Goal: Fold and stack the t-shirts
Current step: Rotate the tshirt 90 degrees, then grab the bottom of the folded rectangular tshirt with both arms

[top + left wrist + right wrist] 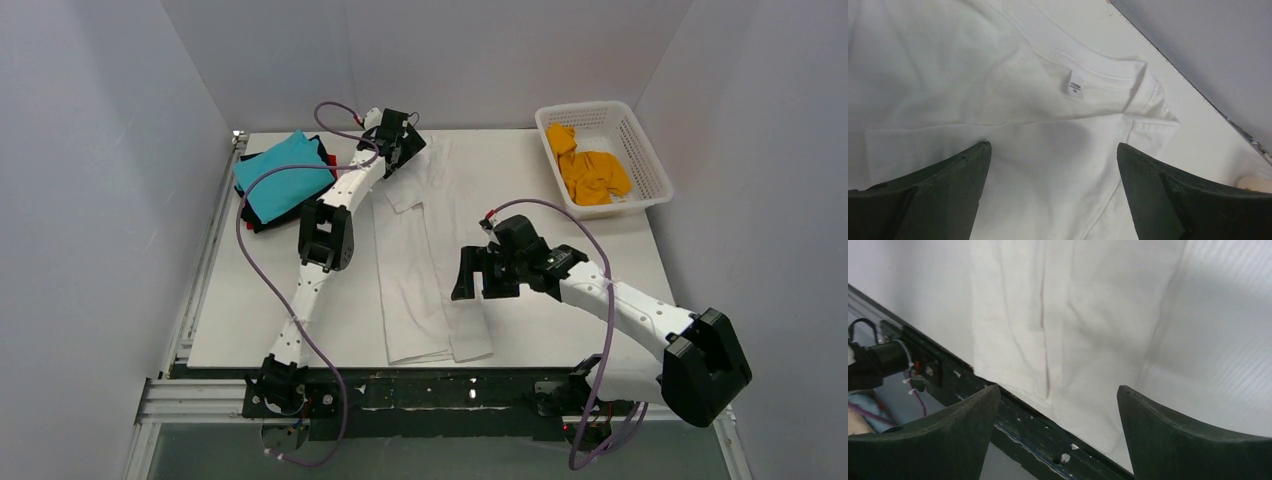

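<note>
— Where's the white t-shirt (pixel 425 270)?
— Middle of the desk (pixel 560 230), folded into a long strip, collar far, hem near.
— Handling?
— Light, limp, probably slippy. Pinch doubled layers at the collar corners and hem. The left hand (pixel 1053 150) hovers over the collar and the right hand (pixel 1058 392) over the hem, both spread and empty.

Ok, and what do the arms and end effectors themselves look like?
The left arm and right arm both have white links with chunky black joint housings. A loose purple cable loops alongside each. The left end effector and right end effector each have two dark, matte, wedge-shaped fingers that taper to a tip. No markings are visible.
</note>
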Robot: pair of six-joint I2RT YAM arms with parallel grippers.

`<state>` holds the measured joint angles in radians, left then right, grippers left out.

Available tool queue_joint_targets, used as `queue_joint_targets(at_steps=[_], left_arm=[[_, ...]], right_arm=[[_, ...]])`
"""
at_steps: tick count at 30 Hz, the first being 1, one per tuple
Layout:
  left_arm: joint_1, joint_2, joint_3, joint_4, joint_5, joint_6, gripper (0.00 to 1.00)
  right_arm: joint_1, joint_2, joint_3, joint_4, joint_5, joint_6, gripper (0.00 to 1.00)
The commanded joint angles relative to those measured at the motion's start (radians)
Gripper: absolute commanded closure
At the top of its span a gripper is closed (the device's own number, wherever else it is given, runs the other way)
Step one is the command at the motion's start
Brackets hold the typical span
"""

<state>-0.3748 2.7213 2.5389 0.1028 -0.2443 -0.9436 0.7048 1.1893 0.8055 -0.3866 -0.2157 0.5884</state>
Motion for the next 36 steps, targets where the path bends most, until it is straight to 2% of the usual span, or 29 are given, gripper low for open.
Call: queue_joint_targets(at_steps=[1,3,6,9,13,17,20,25,30,36], left_arm=[[0.005,-0.071,0.039,-0.182,-0.013,0.153,0.00],[-0.004,-0.154,0.027,-0.203,0.034,0.206,0.01],[-0.038,-0.346,-0.123,-0.258,0.088,0.301,0.00],[-0.088,-0.598,-0.389,-0.310,0.158,0.392,0.00],[-0.203,-0.960,-0.824,-0.382,0.142,0.414,0.01],[-0.346,-1.294,-1.298,-0.353,0.125,0.320,0.00],[-0.440,-1.443,-1.543,-0.339,0.148,0.252,0.00],[-0.559,-1.561,-1.769,-0.345,0.205,0.120,0.00],[-0.599,-1.572,-1.885,-0.283,0.232,0.035,0.00],[-0.652,-1.526,-1.964,-0.126,0.243,-0.032,0.12]], right_arm=[[-0.011,0.062,0.033,-0.061,0.058,-0.018,0.05],[-0.011,0.028,0.042,-0.069,0.108,-0.024,0.03],[-0.013,-0.049,0.031,-0.075,0.163,-0.003,0.03],[-0.017,-0.111,-0.005,-0.106,0.187,0.027,0.03],[-0.028,-0.203,-0.088,-0.142,0.196,0.117,0.07],[-0.039,-0.294,-0.157,-0.209,0.149,0.207,0.13],[-0.041,-0.346,-0.197,-0.247,0.090,0.256,0.17],[-0.041,-0.384,-0.293,-0.194,0.010,0.329,0.23],[-0.041,-0.288,-0.325,-0.168,-0.035,0.349,0.33],[-0.041,-0.181,-0.329,-0.132,-0.049,0.338,0.39]])
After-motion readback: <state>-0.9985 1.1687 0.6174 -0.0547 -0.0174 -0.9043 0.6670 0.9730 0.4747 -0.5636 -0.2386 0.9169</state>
